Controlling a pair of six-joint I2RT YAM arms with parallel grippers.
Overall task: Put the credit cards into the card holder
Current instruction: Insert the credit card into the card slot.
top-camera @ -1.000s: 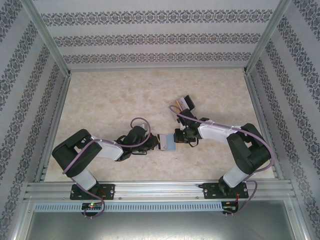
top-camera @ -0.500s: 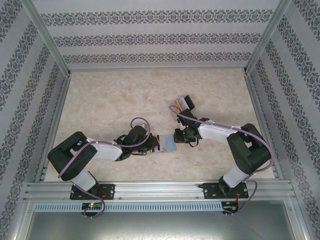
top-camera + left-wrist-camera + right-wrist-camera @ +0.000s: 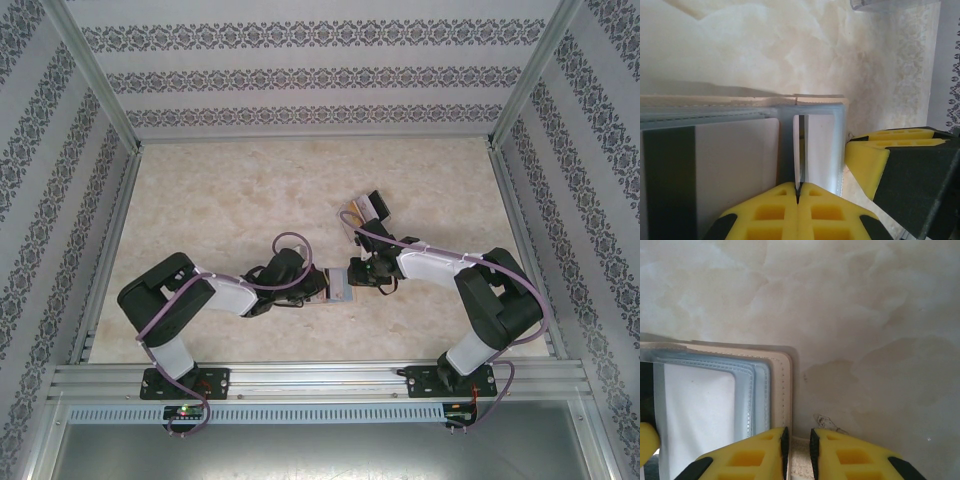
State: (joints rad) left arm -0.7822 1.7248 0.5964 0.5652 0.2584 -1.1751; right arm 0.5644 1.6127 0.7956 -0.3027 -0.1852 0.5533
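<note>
The card holder lies open on the table between my two grippers, tan rim outside and grey-blue clear pockets inside. My left gripper is shut on a thin credit card, held edge-on and reaching into a pocket of the holder. A white card with a dark stripe sits in the pocket to its left. My right gripper stands at the holder's tan right edge, jaws a narrow gap apart around a pale strip of it. From above, the left gripper and right gripper meet at the holder.
A clear plastic box with more cards stands just behind the right gripper, and its corner shows in the left wrist view. Patterned walls and metal rails enclose the marble table.
My left arm has pushed to the right, carrying the card further over the holder. The right arm and the holder have stayed where they were.
</note>
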